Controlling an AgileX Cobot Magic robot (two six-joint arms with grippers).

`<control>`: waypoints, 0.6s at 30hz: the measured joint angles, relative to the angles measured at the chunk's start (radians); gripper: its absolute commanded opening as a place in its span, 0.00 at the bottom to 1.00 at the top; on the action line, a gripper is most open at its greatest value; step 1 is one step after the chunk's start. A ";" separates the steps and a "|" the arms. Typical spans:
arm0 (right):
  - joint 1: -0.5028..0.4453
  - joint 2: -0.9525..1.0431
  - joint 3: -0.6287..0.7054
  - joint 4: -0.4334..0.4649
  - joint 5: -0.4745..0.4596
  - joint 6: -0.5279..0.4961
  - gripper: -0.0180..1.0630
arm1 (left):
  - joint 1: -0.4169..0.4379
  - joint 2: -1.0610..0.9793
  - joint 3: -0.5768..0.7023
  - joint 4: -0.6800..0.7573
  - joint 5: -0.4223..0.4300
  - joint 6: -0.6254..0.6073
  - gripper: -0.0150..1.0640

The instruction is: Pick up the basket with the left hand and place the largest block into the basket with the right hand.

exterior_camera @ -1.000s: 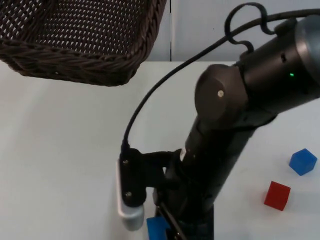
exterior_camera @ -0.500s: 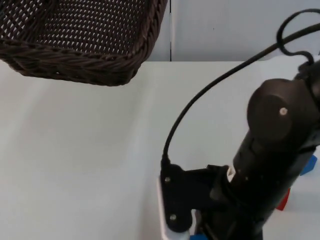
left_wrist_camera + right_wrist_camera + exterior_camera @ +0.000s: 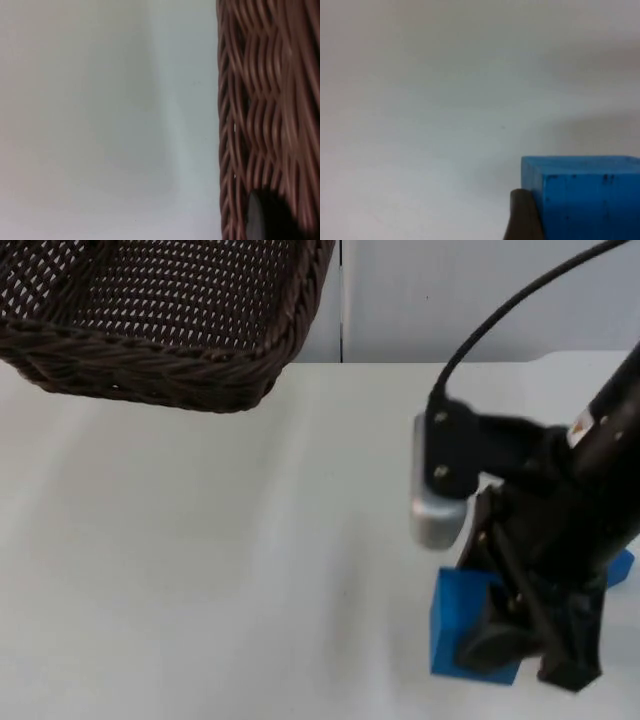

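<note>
Top view: a dark woven basket (image 3: 165, 315) fills the upper left of the frame, lifted clear of the white worktop (image 3: 200, 560), which ends at a grey partition wall (image 3: 480, 300) along the top. The right arm comes in at the right edge and bends down toward the lower right. The right gripper (image 3: 525, 645) is closed on a large blue block (image 3: 455, 625), whose near face shows to the left of the black fingers. A small patch of blue, part of another blue block (image 3: 622, 565), peeks out at the right edge behind the arm.

Left wrist view: the woven wall of the basket (image 3: 267, 110) stands close against the camera, reddish-brown strands running in tight rows, with pale worktop (image 3: 100, 120) beside it. A black fingertip (image 3: 272, 217) of the left gripper lies against the weave; I cannot tell how far that gripper is closed.

Right wrist view: the large blue block (image 3: 582, 197) sits against a dark fingertip (image 3: 522, 215), with bare worktop (image 3: 445, 90) beyond.
</note>
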 measured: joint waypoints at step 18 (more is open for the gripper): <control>-0.128 -0.229 -0.049 0.043 -0.056 0.045 0.02 | 0.000 0.000 0.000 0.000 0.002 0.000 0.01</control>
